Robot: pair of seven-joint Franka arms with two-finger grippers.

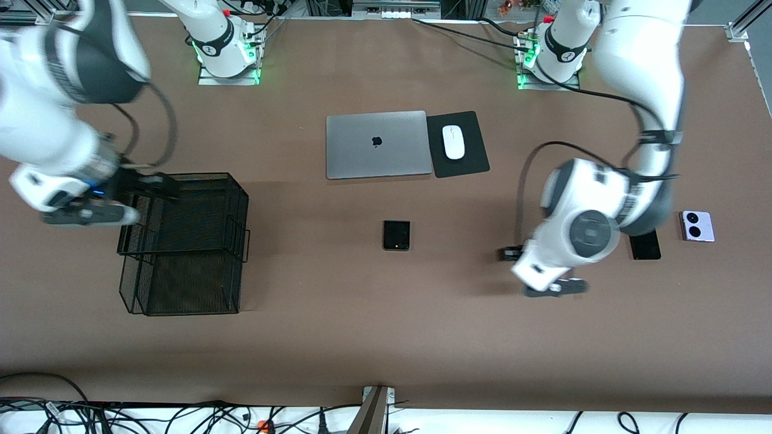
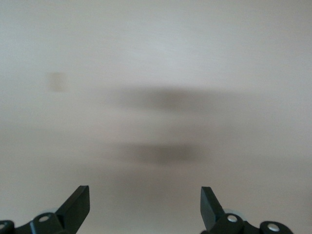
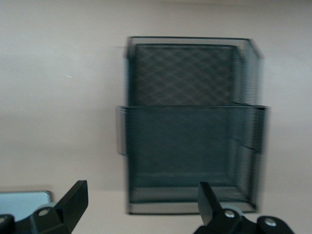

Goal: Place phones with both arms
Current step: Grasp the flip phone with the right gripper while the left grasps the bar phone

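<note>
I see three phones lying flat on the brown counter. The small square black flip phone sits mid-counter, nearer the front camera than the grey laptop, with a tiny orange dot on its casing. Toward the left arm's end lies the long slim black slab; the left arm covers most of it, so I only make out its lower end. Just beside it, closer to the counter's edge at that end, is the lilac-white square phone with two round black circles on its face. Slab and lilac phone lie apart, not touching.

The left gripper hangs low over bare counter between the flip phone and the slab, its jaws spread wide and holding nothing. The right gripper is over the edge of the black wire-mesh tray stack at the right arm's end, jaws likewise spread and empty; in its wrist view I look down into both mesh tiers.

Beside the closed laptop, a white mouse rests on a black mouse pad, farther from the front camera than the phones.
</note>
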